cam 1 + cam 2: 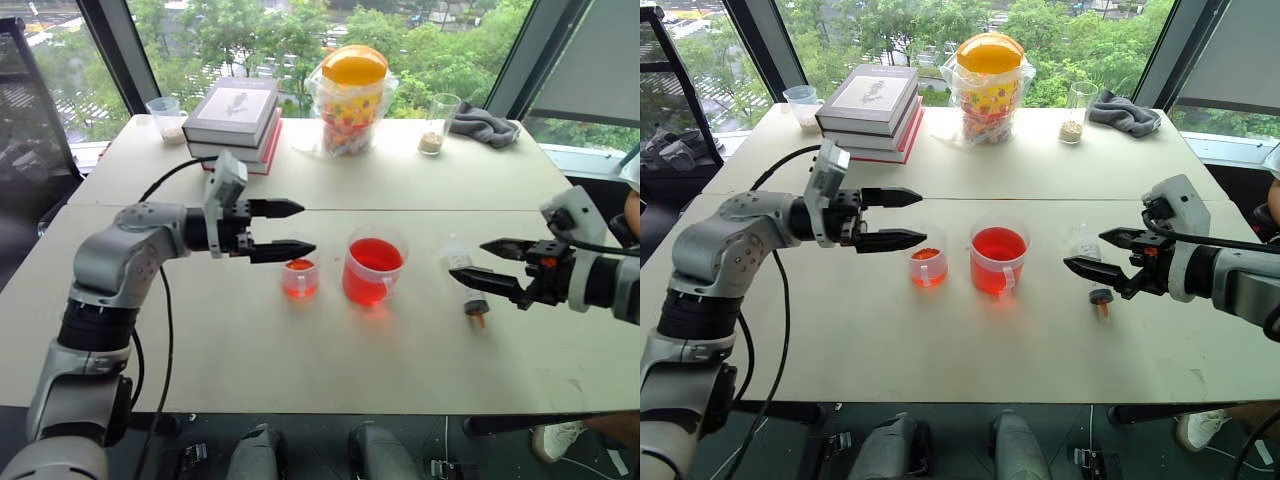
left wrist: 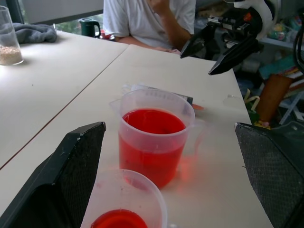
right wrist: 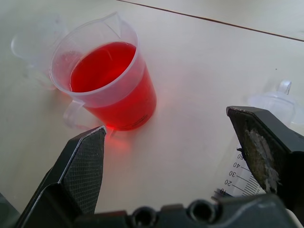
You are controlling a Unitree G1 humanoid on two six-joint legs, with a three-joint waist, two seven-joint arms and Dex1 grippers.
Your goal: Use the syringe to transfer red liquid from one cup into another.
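clear plastic measuring cup (image 1: 374, 268) of red liquid (image 1: 376, 254) | small cup (image 1: 299, 279) beside | syringe (image 1: 468, 285) flat on table | left gripper (image 1: 292, 229), right gripper (image 1: 472, 266) both spread, empty

Pale table (image 1: 200, 330) — small cup (image 1: 300, 279), measuring cup (image 1: 374, 266), syringe (image 1: 467, 283), books (image 1: 235, 118), snack jar (image 1: 351, 100), grey cloth (image 1: 485, 124).

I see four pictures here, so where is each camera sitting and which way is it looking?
Left eye view: on the head, looking forward and down at the table; both arms show, left gripper and right gripper open.
Right eye view: beside it, same scene.
Left wrist view: on the left wrist, looking across the small cup and measuring cup to the right gripper and a seated person.
Right wrist view: on the right wrist, looking down at the measuring cup, the syringe beside one finger.
Shared: all four show the measuring cup.
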